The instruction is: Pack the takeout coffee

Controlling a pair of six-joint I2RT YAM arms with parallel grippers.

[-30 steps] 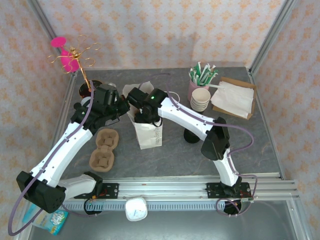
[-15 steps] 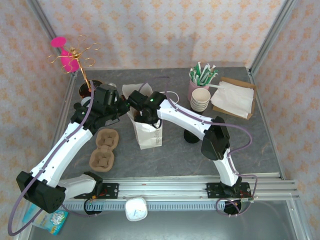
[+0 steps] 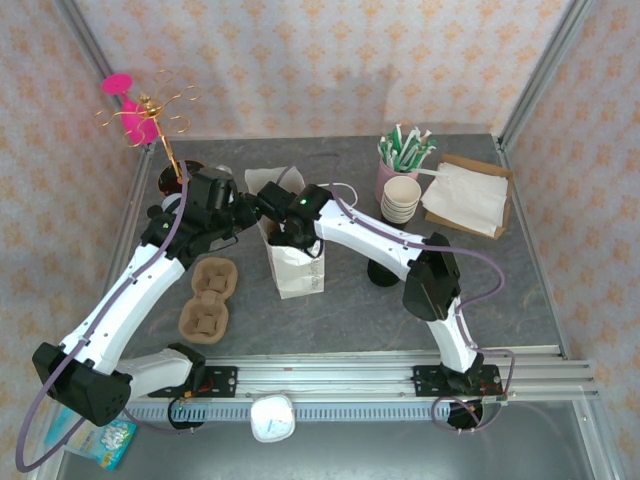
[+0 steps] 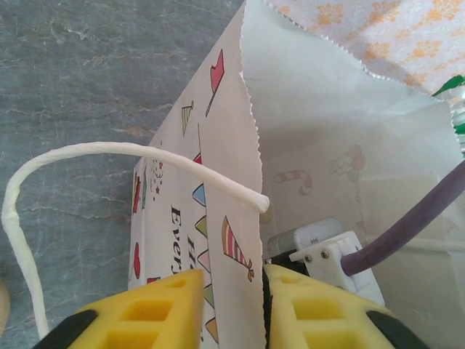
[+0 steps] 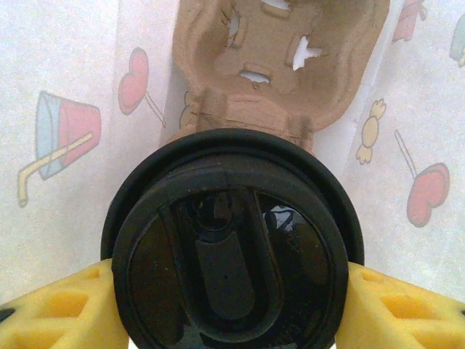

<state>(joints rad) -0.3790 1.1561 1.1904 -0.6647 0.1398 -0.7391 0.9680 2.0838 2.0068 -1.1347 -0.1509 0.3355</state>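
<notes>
The takeout coffee (image 5: 229, 247), a black cup with a dark round lid, sits between the yellow fingers of my right gripper (image 5: 229, 305), which is opening around it inside the white printed paper bag (image 3: 297, 268). Just beyond the cup, a brown cardboard carrier (image 5: 280, 65) lies in the bag. From above, the right gripper (image 3: 287, 233) reaches down into the bag's mouth. My left gripper (image 4: 232, 305) is at the bag's left rim (image 3: 252, 212). Its jaws stand apart with the bag's wall (image 4: 232, 182) between them. The bag's white cord handle (image 4: 87, 153) loops out to the right.
A second brown cup carrier (image 3: 207, 298) lies left of the bag. A black round pile of lids (image 3: 385, 270) sits to its right. At the back right are cream cups (image 3: 401, 197), a pink holder of green sachets (image 3: 403, 155) and napkins (image 3: 466, 196). A gold stand (image 3: 150, 115) rises back left.
The left jaws have parted from their pinch on the bag's rim. The right gripper has sunk a little deeper into the bag, and the bag's mouth stands wider.
</notes>
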